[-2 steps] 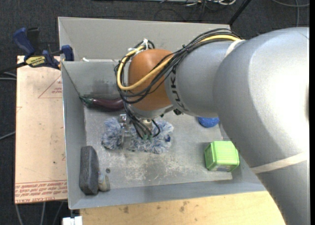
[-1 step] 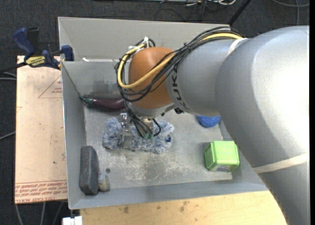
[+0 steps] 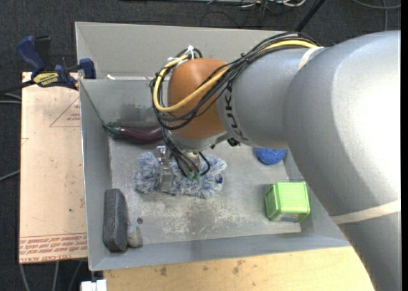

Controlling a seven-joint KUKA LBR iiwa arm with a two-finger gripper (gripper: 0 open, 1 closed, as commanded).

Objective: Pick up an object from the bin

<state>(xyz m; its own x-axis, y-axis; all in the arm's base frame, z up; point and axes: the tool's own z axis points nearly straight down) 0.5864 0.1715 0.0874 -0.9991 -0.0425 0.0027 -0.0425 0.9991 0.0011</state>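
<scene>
The pincer [image 3: 169,166] is down low in the middle of the bin [image 3: 95,169]. It is right on top of a fluffy blue and white rag [image 3: 148,175], and its tip looks like it is poking into the soft strands. I cannot tell if the pincer is open or closed, because the big orange cover [image 3: 194,99] and the cables on the arm hide much of it.

The rag lies flat on the bin floor. Nothing looks lifted yet.

Just behind the rag, by the back wall, lies a long purple eggplant [image 3: 135,132]. To the right of the rag is a small blue thing [image 3: 271,155], and further right and nearer the front is a green box [image 3: 287,201]. To the left of the rag, at the front, lies a dark grey block [image 3: 115,218] with a little pebble [image 3: 134,238] touching it.

I think the job is about half done. The pincer is at the rag, but the grabbing and the lifting are left to do.
</scene>
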